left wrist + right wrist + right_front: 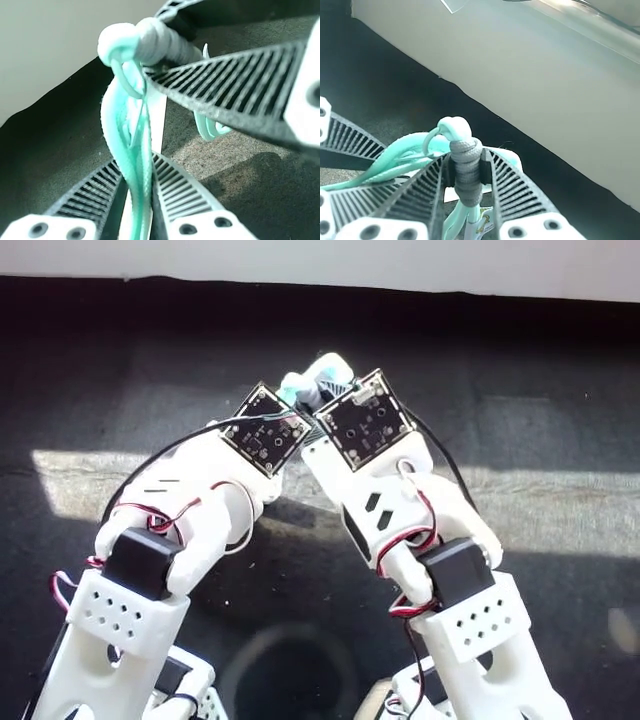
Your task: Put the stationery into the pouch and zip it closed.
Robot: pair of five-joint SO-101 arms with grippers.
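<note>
The mint pouch (125, 145) hangs above the dark table (520, 420), strung between both claws at the far middle of the workspace. Its zip edge runs lengthwise away from the left gripper (137, 167), whose two ribbed fingers are clamped flat on the fabric. The edge leads up to a ring and the grey-wrapped pull cord (465, 175). The right gripper (466, 156) is pinched tight around that cord, so the right arm has the slider end and the left arm anchors the other. The coming move looks like a pull straight along this line, right claw away from left. Whether the stationery is inside, and how far the zip has run, cannot be told.
</note>
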